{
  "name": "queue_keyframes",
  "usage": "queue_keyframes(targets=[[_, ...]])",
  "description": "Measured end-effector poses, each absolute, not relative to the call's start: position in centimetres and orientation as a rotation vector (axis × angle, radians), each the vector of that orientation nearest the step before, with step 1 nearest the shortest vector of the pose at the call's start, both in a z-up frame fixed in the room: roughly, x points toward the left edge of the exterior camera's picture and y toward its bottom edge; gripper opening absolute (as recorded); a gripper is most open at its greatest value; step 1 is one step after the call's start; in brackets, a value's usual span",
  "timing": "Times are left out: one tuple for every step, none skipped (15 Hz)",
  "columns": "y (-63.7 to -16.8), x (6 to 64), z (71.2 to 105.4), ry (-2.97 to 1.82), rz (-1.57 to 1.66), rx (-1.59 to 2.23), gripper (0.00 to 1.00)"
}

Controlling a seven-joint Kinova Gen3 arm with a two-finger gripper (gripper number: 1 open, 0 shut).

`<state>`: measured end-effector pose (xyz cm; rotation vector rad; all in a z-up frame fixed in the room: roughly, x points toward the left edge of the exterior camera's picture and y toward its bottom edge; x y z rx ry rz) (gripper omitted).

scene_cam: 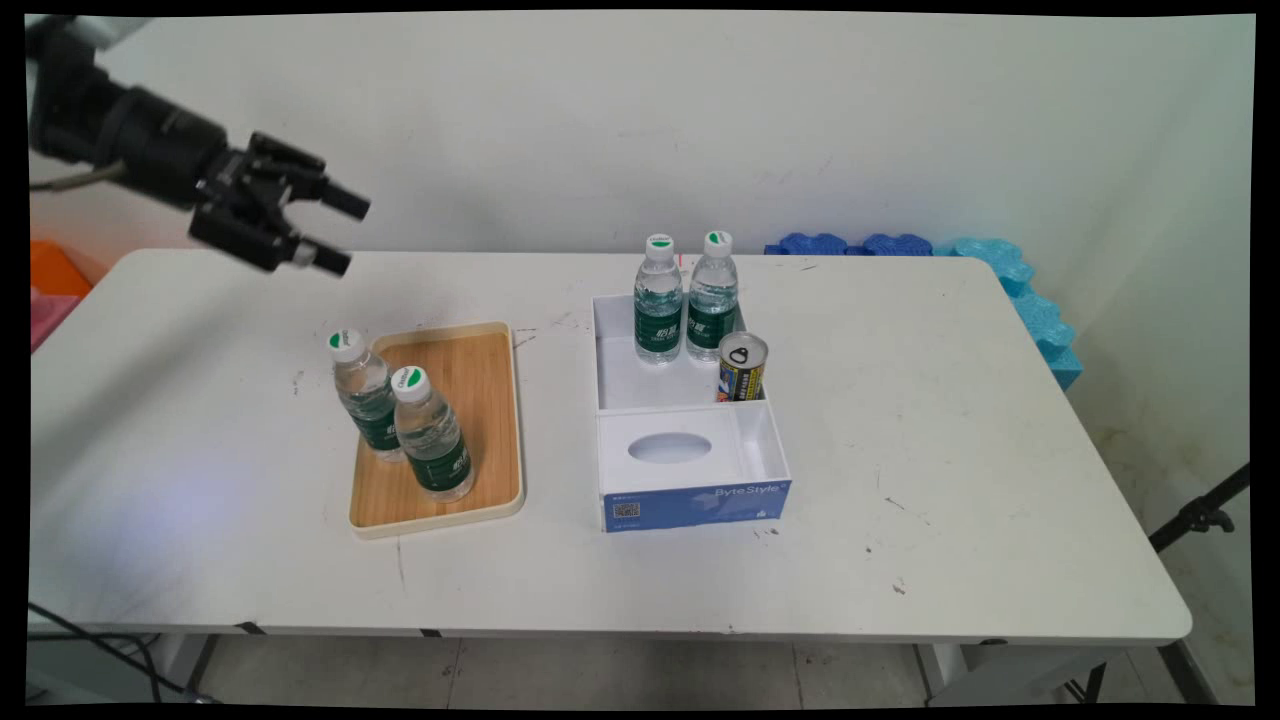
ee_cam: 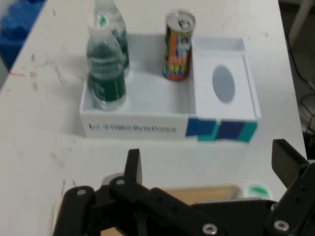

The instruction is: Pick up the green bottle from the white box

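Note:
My gripper (scene_cam: pixel 340 232) hangs open and holds nothing, high over the table's far left corner, its fingers pointing right. In the hand view the gripper (ee_cam: pixel 209 162) shows two fingers wide apart. Below and to its right, two water bottles (scene_cam: pixel 365 395) (scene_cam: pixel 432 435) stand on a wooden tray (scene_cam: pixel 480 400); one green cap (ee_cam: pixel 256 190) peeks out in the hand view. A white box (scene_cam: pixel 760 440) (ee_cam: pixel 147 129) stands mid-table with two more bottles (scene_cam: pixel 658 300) (scene_cam: pixel 712 296) (ee_cam: pixel 106 73) and a can (scene_cam: pixel 742 367) (ee_cam: pixel 178 45) in its open compartment.
The box's near section has a white lid with an oval opening (scene_cam: pixel 669 448) (ee_cam: pixel 223 83). Blue foam pieces (scene_cam: pixel 1010 275) line the table's far right edge. Orange and pink items (scene_cam: pixel 55 285) sit beyond the left edge. A black stand leg (scene_cam: pixel 1200 515) is at the right.

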<state>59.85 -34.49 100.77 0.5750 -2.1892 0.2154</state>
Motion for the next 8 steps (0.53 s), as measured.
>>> queue_keyframes(targets=[[-35.0, 58.9, 101.3, -2.179, 0.228, 0.591, 1.00], [-35.7, 57.9, 101.5, -2.173, 0.240, 0.604, 1.00], [-36.3, 56.8, 101.6, -2.170, 0.255, 0.614, 1.00], [-36.7, 56.1, 101.5, -2.170, 0.263, 0.619, 1.00], [-37.5, 54.9, 101.3, -2.174, 0.275, 0.622, 1.00], [-38.4, 53.5, 100.9, -2.179, 0.287, 0.624, 1.00], [-39.3, 52.3, 100.5, -2.184, 0.294, 0.623, 1.00], [-40.4, 51.0, 100.0, -2.190, 0.303, 0.623, 1.00]])
